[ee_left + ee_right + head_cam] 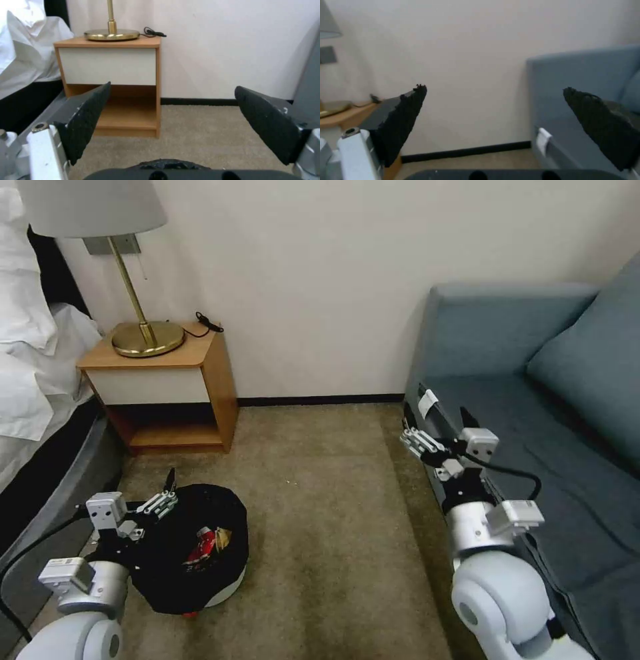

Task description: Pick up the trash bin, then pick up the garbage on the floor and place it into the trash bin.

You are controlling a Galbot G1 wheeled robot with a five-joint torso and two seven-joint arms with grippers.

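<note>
Head view: left gripper (pixel 163 493), fingers spread, beside the low round white black-bagged trash bin (pixel 193 547) on carpet; right gripper (pixel 437 430), fingers spread, raised by the sofa.

The trash bin (pixel 200 553) is sitting low on the carpet at the lower left of the head view, a round white bin whose crinkled black bag is draping over its rim. Inside it, a red-white packet (pixel 203 545) and a gold-brown packet (pixel 222 536) are lying side by side, touching.

Soft even indoor light; wrist views slightly blurred.
</note>
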